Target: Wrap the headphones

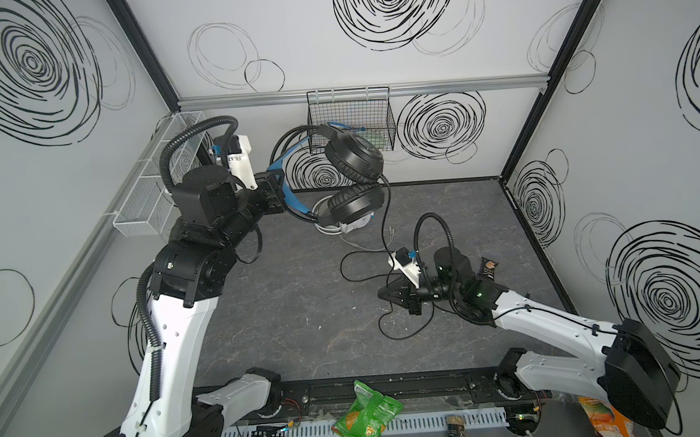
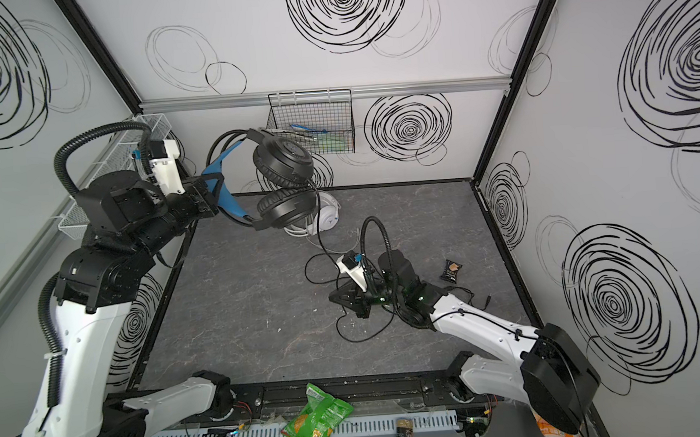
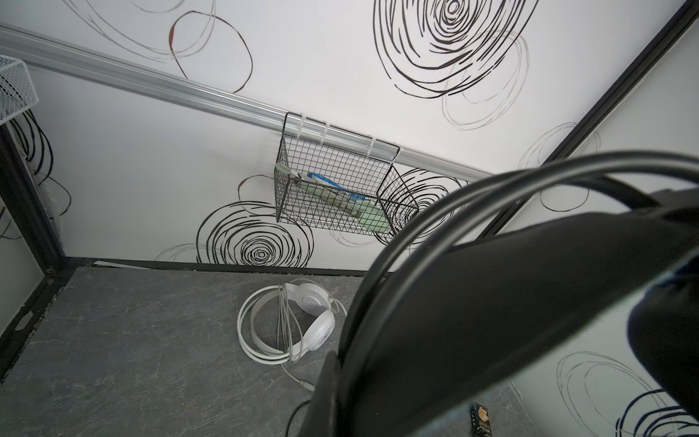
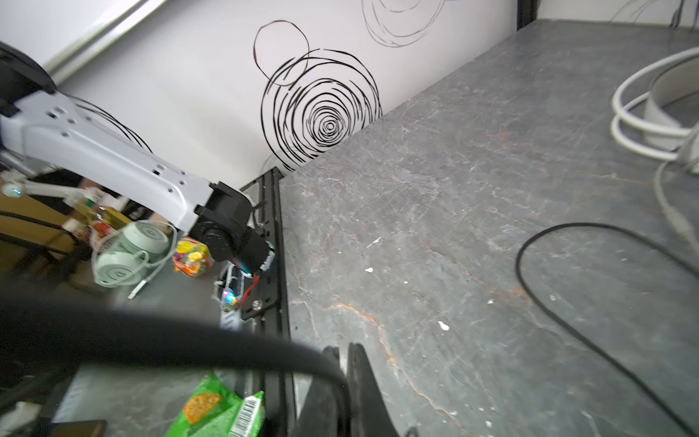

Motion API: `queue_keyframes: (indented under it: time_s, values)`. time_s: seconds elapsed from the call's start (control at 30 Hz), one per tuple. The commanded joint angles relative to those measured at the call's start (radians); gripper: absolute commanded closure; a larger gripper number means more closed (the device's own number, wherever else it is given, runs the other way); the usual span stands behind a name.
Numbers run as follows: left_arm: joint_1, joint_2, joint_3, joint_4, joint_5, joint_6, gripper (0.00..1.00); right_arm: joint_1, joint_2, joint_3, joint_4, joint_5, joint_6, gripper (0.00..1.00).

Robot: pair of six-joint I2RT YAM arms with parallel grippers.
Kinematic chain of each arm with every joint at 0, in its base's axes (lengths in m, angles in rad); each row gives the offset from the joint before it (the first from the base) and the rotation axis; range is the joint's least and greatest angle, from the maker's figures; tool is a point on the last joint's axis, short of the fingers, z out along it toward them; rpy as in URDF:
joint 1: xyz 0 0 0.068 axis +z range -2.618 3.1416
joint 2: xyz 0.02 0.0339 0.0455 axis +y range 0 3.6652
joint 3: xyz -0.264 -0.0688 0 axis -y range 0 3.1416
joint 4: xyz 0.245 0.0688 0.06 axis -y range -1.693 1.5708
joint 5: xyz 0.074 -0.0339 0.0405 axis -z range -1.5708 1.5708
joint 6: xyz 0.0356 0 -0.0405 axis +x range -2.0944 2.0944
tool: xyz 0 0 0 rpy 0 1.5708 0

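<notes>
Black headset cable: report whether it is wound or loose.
Loose: the black cable hangs from the lifted black headset and lies in open loops on the table, right pincer shut on it.

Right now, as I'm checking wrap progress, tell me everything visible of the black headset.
The black headset hangs clear of the table, gripped by the left end effector at its blue inner band. It has two round padded cups, matte plastic by the look, joined by twin black wire arches. Its black cable drops unwrapped to the table in loose loops, and the right end effector is shut on it.
</notes>
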Motion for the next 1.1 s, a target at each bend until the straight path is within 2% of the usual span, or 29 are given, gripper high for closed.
queue_keyframes:
  time_s: [0.0, 0.17, 0.3, 0.43, 0.6, 0.73, 0.83, 0.97, 1.07]
  values:
    - [0.027, -0.025, -0.028, 0.132, -0.007, -0.043, 1.0, 0.004, -0.099, -0.01, -0.118, 0.099, -0.031, 0.99]
    - [0.052, -0.032, -0.087, 0.134, -0.093, -0.041, 1.0, 0.006, -0.254, 0.021, -0.342, 0.325, -0.095, 1.0]
    - [0.051, -0.038, -0.153, 0.119, -0.178, 0.001, 1.0, 0.019, -0.315, 0.146, -0.537, 0.591, -0.174, 1.0]
    - [0.029, -0.055, -0.245, 0.122, -0.266, 0.059, 1.0, 0.046, -0.281, 0.32, -0.662, 0.856, -0.329, 1.0]
    - [-0.007, -0.078, -0.356, 0.128, -0.348, 0.123, 1.0, 0.128, -0.185, 0.519, -0.662, 1.115, -0.558, 1.0]
    - [-0.051, -0.097, -0.428, 0.141, -0.36, 0.19, 1.0, 0.238, -0.09, 0.66, -0.604, 1.24, -0.745, 1.0]
    - [-0.117, -0.101, -0.471, 0.147, -0.335, 0.256, 1.0, 0.307, -0.014, 0.75, -0.578, 1.278, -0.842, 1.0]
    - [-0.224, -0.117, -0.521, 0.161, -0.286, 0.336, 1.0, 0.345, 0.077, 0.839, -0.57, 1.285, -0.896, 1.0]
    - [-0.264, -0.139, -0.558, 0.177, -0.212, 0.355, 1.0, 0.339, 0.137, 0.893, -0.604, 1.274, -0.895, 1.0]
